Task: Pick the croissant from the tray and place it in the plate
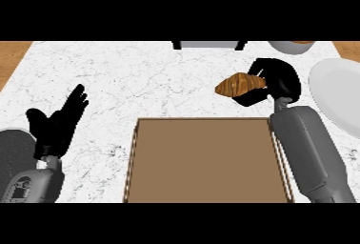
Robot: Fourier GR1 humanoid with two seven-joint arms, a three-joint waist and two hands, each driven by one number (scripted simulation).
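Forearms: smooth grey, rounded – matte casings.
Left hand (56,125): black, slender fingers.
Right hand (280,82): black; wrist perhaps metallic.

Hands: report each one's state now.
Left hand: open, holding nothing.
Right hand: closed on the croissant.

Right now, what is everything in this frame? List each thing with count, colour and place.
croissant: one, golden brown, held above the counter beyond the tray's far right corner
tray: one, brown, centre foreground, nothing on it
plate: one, white, right edge, cut off by the frame
counter: one, white marble, with wood showing at both far corners
dark object: one, black and grey, far edge, centre; cannot tell what it is
grey object: one, far edge right, mostly cut off
right robot hand: one, black, curled round the croissant
left robot hand: one, black, open, resting at left
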